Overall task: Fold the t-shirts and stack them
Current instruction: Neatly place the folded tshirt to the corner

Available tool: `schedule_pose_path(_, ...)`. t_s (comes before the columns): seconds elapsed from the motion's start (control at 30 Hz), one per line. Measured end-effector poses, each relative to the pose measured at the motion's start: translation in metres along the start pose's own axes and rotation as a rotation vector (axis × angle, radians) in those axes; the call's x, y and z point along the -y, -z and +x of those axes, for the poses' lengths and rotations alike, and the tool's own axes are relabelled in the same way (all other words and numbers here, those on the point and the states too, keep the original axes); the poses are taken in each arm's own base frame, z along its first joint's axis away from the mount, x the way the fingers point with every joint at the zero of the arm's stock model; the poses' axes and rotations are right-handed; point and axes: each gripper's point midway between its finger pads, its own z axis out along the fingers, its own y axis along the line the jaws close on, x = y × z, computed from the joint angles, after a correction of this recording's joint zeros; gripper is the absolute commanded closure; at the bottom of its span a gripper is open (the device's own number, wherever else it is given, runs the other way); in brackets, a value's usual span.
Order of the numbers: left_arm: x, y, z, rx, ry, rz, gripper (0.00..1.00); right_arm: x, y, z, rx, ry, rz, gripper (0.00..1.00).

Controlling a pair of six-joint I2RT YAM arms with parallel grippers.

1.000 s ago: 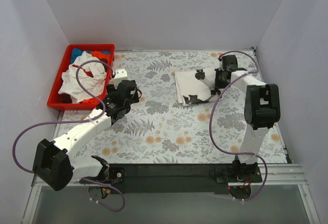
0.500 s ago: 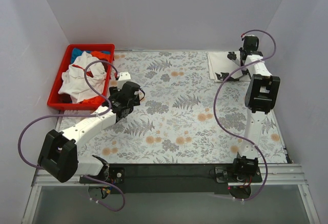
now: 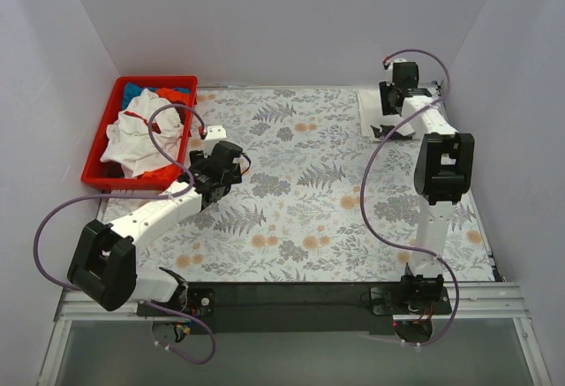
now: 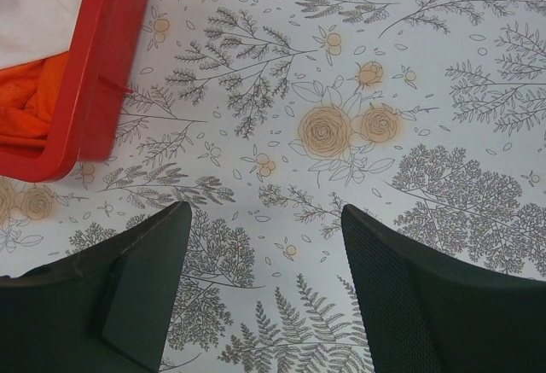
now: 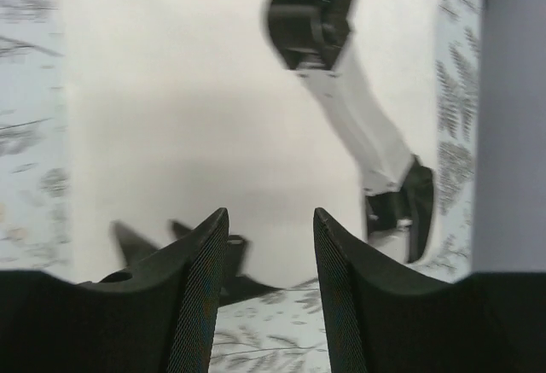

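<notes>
A folded white t-shirt with black printed patches [image 3: 372, 114] lies flat at the table's far right corner. My right gripper [image 3: 391, 102] hovers just over it, open and empty. In the right wrist view the shirt [image 5: 171, 108] fills the frame beyond the gripper [image 5: 270, 212], and its black patches show near the fingertips. More t-shirts lie piled in the red bin [image 3: 95, 163]: white with red trim [image 3: 139, 137], blue [image 3: 136, 91] and orange-red [image 3: 173, 96]. My left gripper [image 3: 212, 147] is open and empty over the floral cloth, just right of the bin. It also shows in the left wrist view [image 4: 264, 212].
The bin's near corner [image 4: 90, 100] shows in the left wrist view, with orange cloth [image 4: 30, 108] inside. The floral table covering [image 3: 300, 200] spans the table. White walls close the back and both sides. The shirt's print [image 5: 358, 125] crosses the right wrist view.
The right gripper moved the folded shirt from the table's middle right to the far right corner, then shifted a little left above it. The left gripper shifted only slightly.
</notes>
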Motion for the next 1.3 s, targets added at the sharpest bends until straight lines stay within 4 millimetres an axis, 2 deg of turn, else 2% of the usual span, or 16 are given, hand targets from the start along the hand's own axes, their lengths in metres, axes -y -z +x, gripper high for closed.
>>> schedule_pose_path(0.1, 0.0, 0.002, -0.002, 0.005, 0.005, 0.006, 0.3, -0.051, 0.011, -0.009, 0.032, 0.042, -0.09, 0.49)
schedule_pose_path(0.2, 0.0, 0.004, -0.005, 0.014, 0.014, 0.012, 0.3, -0.095, 0.016, -0.007, 0.035, 0.086, -0.158, 0.5)
schedule_pose_path(0.27, 0.0, 0.006, -0.007, 0.018, 0.019, 0.016, 0.3, -0.112, 0.014, -0.002, 0.026, 0.099, -0.185, 0.5)
schedule_pose_path(0.33, 0.0, 0.006, -0.007, 0.02, 0.02, 0.017, 0.3, -0.119, 0.007, 0.007, 0.006, 0.102, -0.192, 0.5)
schedule_pose_path(0.53, 0.001, 0.006, -0.006, 0.015, 0.02, 0.025, 0.3, -0.118, -0.017, 0.043, -0.077, 0.12, -0.163, 0.52)
schedule_pose_path(0.67, 0.002, 0.006, -0.006, 0.013, 0.021, 0.029, 0.3, -0.112, -0.021, 0.043, -0.068, 0.143, -0.112, 0.57)
schedule_pose_path(0.77, 0.003, 0.006, -0.006, 0.012, 0.02, 0.031, 0.3, -0.107, -0.023, 0.045, -0.074, 0.178, -0.072, 0.71)
schedule_pose_path(0.8, 0.003, 0.006, -0.006, 0.011, 0.02, 0.031, 0.3, -0.105, -0.024, 0.046, -0.075, 0.188, -0.057, 0.82)
schedule_pose_path(0.9, 0.003, 0.005, -0.005, 0.008, 0.018, 0.03, 0.3, -0.098, -0.029, 0.046, -0.077, 0.225, -0.002, 0.99)
schedule_pose_path(1.13, 0.004, -0.002, 0.006, -0.024, -0.008, 0.015, 0.3, -0.073, -0.048, 0.035, -0.07, 0.271, 0.13, 0.99)
schedule_pose_path(1.3, 0.003, -0.008, 0.018, -0.059, -0.036, -0.003, 0.3, -0.048, -0.062, 0.028, -0.068, 0.264, 0.192, 0.99)
